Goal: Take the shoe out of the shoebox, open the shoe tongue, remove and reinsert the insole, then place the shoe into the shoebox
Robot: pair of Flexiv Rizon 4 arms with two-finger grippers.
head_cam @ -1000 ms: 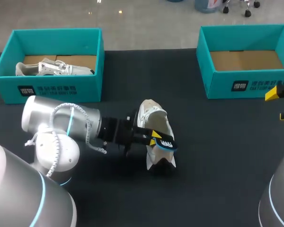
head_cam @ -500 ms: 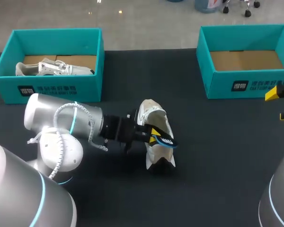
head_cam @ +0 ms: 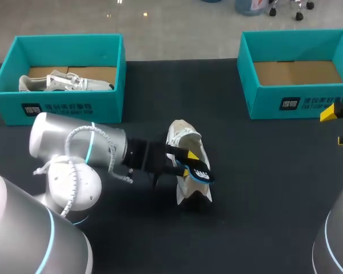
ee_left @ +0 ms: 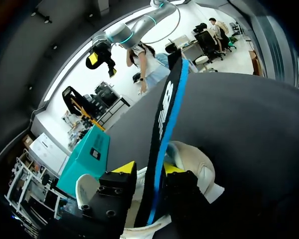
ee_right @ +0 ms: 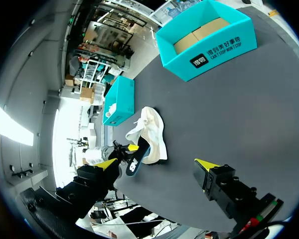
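Note:
A white shoe (head_cam: 186, 142) lies on the dark table (head_cam: 263, 188) near the middle, also seen ahead of my right gripper (ee_right: 152, 132). A black insole (head_cam: 199, 171) with a blue edge sticks out of its opening. In the left wrist view the insole (ee_left: 164, 114) stands upright between the fingers of my left gripper (ee_left: 148, 168), over the shoe (ee_left: 199, 164). A sliver of gap shows beside one finger, so the gripper (head_cam: 188, 162) is open around the insole. My right gripper (head_cam: 338, 125) hangs wide open at the table's right edge, holding nothing (ee_right: 157, 163).
A teal shoebox (head_cam: 57, 108) at the back left holds a second white shoe (head_cam: 66, 83). Another teal shoebox (head_cam: 297, 103) at the back right shows only its cardboard floor. Both boxes appear in the right wrist view (ee_right: 209, 55) (ee_right: 120, 99).
My left gripper's fingers have spread a little around the insole, and the left arm has edged slightly to the right. The right arm has not moved.

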